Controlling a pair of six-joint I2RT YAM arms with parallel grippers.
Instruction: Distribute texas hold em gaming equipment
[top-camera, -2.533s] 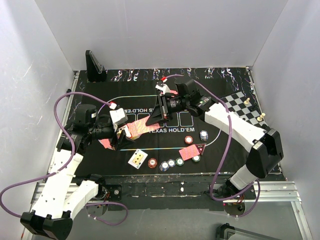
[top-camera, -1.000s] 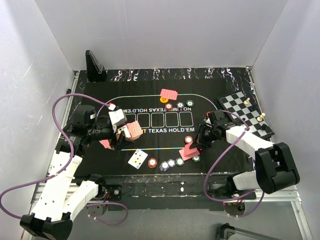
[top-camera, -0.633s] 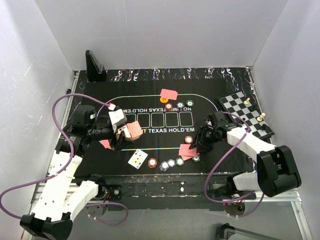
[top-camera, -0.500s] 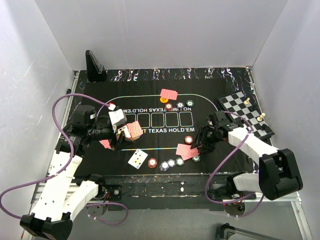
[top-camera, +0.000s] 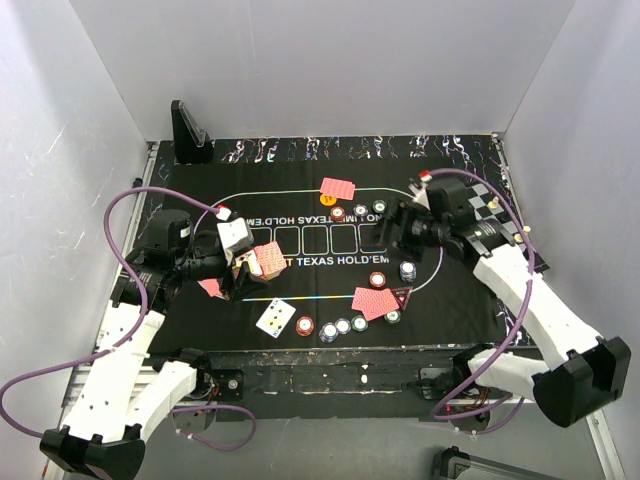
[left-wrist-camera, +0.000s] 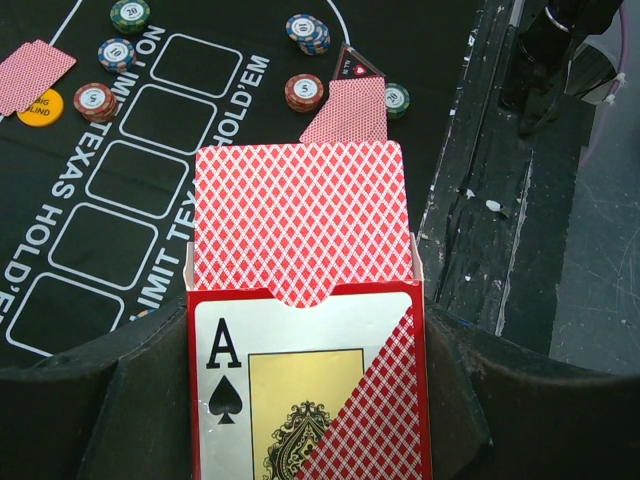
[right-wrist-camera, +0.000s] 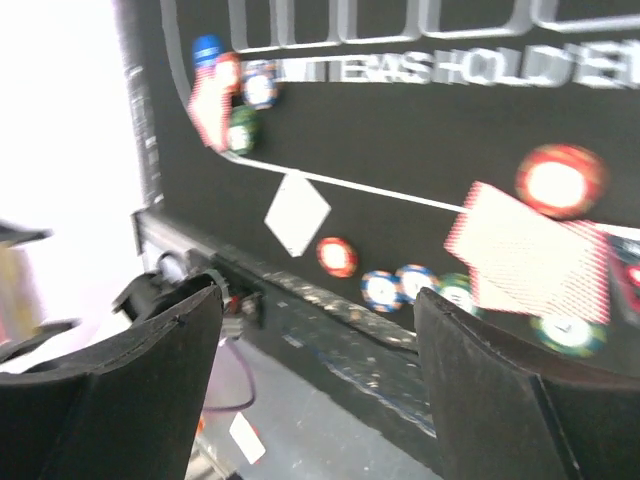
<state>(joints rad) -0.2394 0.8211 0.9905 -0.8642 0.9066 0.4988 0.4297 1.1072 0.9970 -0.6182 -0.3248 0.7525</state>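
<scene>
Pinching the deck box (left-wrist-camera: 305, 400), red-backed cards (left-wrist-camera: 300, 225) poking from its top, in my left pincer (top-camera: 243, 268) above the mat's (top-camera: 300, 178) left side; my right pincer (right-wrist-camera: 318, 300) hangs spread, empty, beyond two face-down cards (top-camera: 378, 301) and chips (top-camera: 342, 326)

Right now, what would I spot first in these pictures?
The big red card box with an ace of spades, clamped in the left tool, fills the left wrist view. On the black mat lie red-backed cards and colourful chips near its front edge.
</scene>
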